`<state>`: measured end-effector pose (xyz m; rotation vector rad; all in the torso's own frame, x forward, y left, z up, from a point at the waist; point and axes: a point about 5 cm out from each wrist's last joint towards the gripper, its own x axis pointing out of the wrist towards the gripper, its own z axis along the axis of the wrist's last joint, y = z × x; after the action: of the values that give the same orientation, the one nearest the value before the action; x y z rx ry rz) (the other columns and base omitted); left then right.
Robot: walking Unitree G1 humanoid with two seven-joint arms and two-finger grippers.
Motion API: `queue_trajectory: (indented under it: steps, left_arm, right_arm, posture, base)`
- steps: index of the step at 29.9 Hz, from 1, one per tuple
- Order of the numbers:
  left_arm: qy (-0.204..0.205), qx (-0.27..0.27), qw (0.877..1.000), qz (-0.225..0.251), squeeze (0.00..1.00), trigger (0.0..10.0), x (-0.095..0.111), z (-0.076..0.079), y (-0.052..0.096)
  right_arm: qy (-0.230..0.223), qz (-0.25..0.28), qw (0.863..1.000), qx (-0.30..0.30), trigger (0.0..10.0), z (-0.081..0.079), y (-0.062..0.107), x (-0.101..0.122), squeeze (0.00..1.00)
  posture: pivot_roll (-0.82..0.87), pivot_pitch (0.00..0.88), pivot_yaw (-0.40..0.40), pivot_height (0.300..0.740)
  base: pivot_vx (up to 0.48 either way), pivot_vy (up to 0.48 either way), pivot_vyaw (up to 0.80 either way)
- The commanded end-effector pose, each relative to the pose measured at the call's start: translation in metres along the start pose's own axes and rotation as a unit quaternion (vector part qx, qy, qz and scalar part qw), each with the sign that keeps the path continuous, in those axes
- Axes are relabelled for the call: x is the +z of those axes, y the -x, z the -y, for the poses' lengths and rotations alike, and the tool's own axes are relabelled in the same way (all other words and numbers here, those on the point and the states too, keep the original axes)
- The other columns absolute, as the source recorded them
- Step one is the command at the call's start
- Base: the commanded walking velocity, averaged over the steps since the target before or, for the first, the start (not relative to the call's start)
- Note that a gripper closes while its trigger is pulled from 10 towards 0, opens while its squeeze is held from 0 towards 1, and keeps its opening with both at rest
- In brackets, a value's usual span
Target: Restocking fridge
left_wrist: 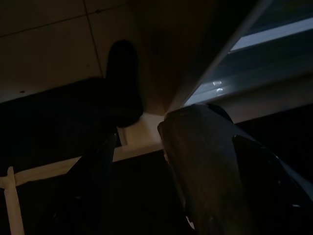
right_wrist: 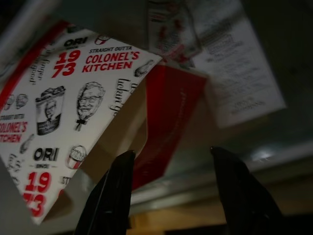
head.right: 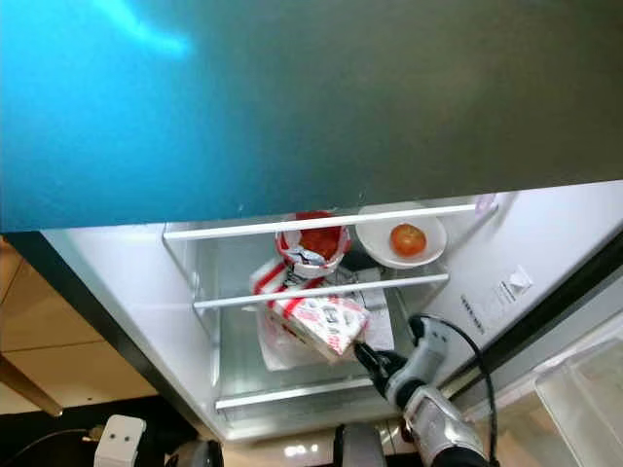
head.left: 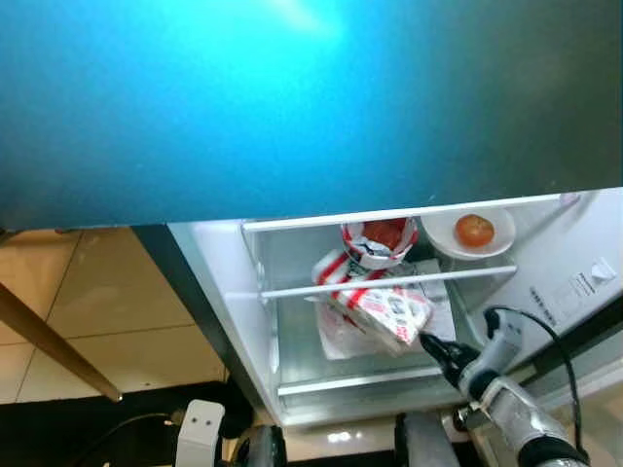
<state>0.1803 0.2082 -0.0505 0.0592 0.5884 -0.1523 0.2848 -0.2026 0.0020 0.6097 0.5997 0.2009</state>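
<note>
The left tool [left_wrist: 146, 186] hangs idle in shadow near the dark floor beside the fridge edge; whether its fingers are spread or closed cannot be told.

The open fridge [head.left: 234, 292] presents white, smooth plastic walls and glass shelves edged with white rails. On the lower shelf [head.left: 370, 381] lies the task item, a flat takeaway box [head.left: 384, 309] of thin printed cardboard, white with red stripes and black print, tilted with one corner raised. A white paper sheet [head.left: 336, 342] lies beneath it. Behind it stands a round red-and-white paper bucket [head.left: 380, 241]. To the right, a shallow white plate [head.left: 450, 243] carries a round, glossy tomato [head.left: 474, 231].

The right tool [head.left: 428, 342] is positioned at the box's near corner, its fingers spread apart with nothing gripped; in the right wrist view the box edge hangs just ahead of the black fingers [right_wrist: 112, 196].

Risk assessment: the cardboard is light and flexible. A push from the tool could likely slide the box into the bucket and tip it. A grip on one corner alone may crush or bend the flap. The arm also sits close to the shelf rail, so a raised wrist may strike it.
</note>
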Motion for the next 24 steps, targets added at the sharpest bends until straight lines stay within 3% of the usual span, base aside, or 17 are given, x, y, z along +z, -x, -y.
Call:
queue_trajectory:
  steps: [1, 2, 5, 9, 14, 16, 17, 19, 21, 22, 23, 24]
  left_arm:
    - [0.011, -0.005, 1.0, -0.02, 0.0, 10.0, -0.01, 0.004, 0.004]
    - [0.014, -0.006, 1.0, -0.019, 0.0, 10.0, -0.009, 0.004, 0.003]
    - [0.015, -0.006, 1.0, -0.019, 0.0, 10.0, -0.008, 0.003, 0.003]
    - [0.032, -0.001, 0.999, -0.015, 0.0, 10.0, -0.006, 0.0, 0.003]
    - [0.039, 0.0, 0.999, -0.014, 0.0, 10.0, -0.004, -0.001, 0.004]
    - [0.047, -0.002, 0.999, -0.009, 0.0, 10.0, -0.002, 0.0, 0.003]
    - [0.047, -0.002, 0.999, -0.009, 0.0, 10.0, -0.002, 0.0, 0.003]
    - [0.049, -0.007, 0.999, -0.008, 0.0, 10.0, -0.001, 0.001, 0.003]
    - [0.038, -0.022, 0.999, -0.014, 0.0, 10.0, -0.004, 0.002, 0.004]
    - [0.038, -0.022, 0.999, -0.014, 0.0, 10.0, -0.004, 0.002, 0.004]
    - [0.028, -0.032, 0.999, -0.022, 0.0, 10.0, -0.007, 0.003, 0.006]
    - [0.028, -0.032, 0.999, -0.022, 0.0, 10.0, -0.007, 0.003, 0.006]
  right_arm:
    - [0.012, -0.013, 1.0, -0.001, 10.0, 0.006, 0.005, -0.007, 0.0]
    - [0.02, -0.031, 0.999, 0.028, 10.0, 0.012, 0.014, -0.01, 0.0]
    - [0.022, -0.037, 0.998, 0.04, 10.0, 0.014, 0.017, -0.011, 0.0]
    - [-0.006, -0.021, 0.997, 0.077, 10.0, 0.017, 0.025, -0.005, 0.0]
    - [-0.067, 0.002, 0.986, 0.15, 10.0, 0.001, 0.023, -0.001, 0.0]
    - [-0.105, 0.011, 0.971, 0.213, 10.0, -0.015, 0.023, 0.001, 0.0]
    - [-0.105, 0.011, 0.971, 0.213, 10.0, -0.015, 0.023, 0.001, 0.0]
    - [-0.095, -0.007, 0.968, 0.234, 10.0, -0.019, 0.024, -0.003, 0.0]
    - [-0.015, -0.098, 0.962, 0.254, 10.0, -0.02, 0.031, -0.021, 0.0]
    - [-0.015, -0.098, 0.962, 0.254, 10.0, -0.02, 0.031, -0.021, 0.0]
    - [0.057, -0.173, 0.955, 0.236, 10.0, -0.011, 0.036, -0.036, 0.0]
    - [0.057, -0.173, 0.955, 0.236, 10.0, -0.011, 0.036, -0.036, 0.0]
  posture:
    - [0.08, 0.213, -0.012, 0.569]
    - [0.08, 0.203, -0.011, 0.569]
    - [0.08, 0.203, -0.011, 0.569]
    - [0.08, 0.197, -0.007, 0.569]
    - [0.08, 0.194, -0.006, 0.569]
    - [0.08, 0.194, -0.005, 0.569]
    - [0.08, 0.194, -0.005, 0.569]
    - [0.08, 0.194, -0.005, 0.569]
    - [0.08, 0.195, -0.005, 0.569]
    - [0.08, 0.195, -0.005, 0.569]
    - [0.08, 0.195, -0.005, 0.569]
    - [0.08, 0.195, -0.005, 0.569]
  base:
    - [0.0, 0.0, 0.0]
    - [0.0, 0.0, 0.0]
    - [0.0, 0.0, 0.0]
    - [0.0, 0.0, 0.0]
    - [0.0, 0.0, 0.0]
    - [0.0, 0.0, 0.0]
    - [0.0, 0.0, 0.0]
    - [0.0, 0.0, 0.0]
    - [0.0, 0.0, 0.0]
    - [0.0, 0.0, 0.0]
    - [0.0, 0.0, 0.0]
    - [0.0, 0.0, 0.0]
